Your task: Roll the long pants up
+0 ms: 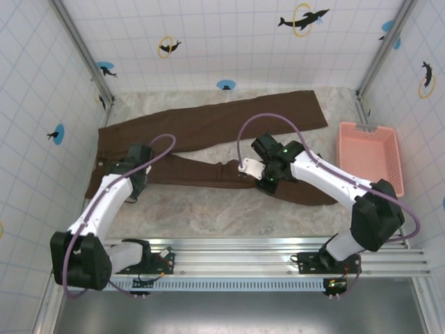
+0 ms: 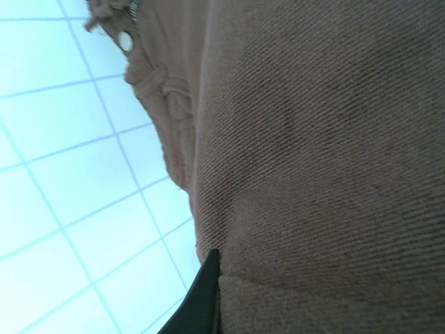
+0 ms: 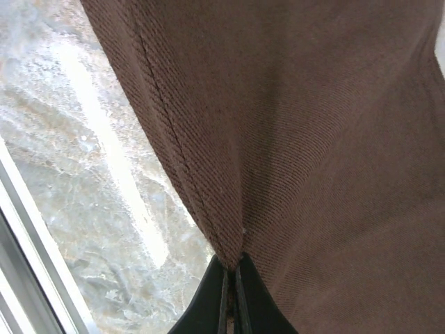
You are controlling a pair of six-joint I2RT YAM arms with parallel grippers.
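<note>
Long pants (image 1: 229,122) mostly hide left pincer (image 2: 208,292) but not right pincer (image 3: 233,278), both clenched on the cloth.

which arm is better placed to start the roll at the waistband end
Left, probably. The left gripper is shut on the long pants right beside the waistband. The right gripper pinches the near leg about halfway along, well away from that end.
</note>
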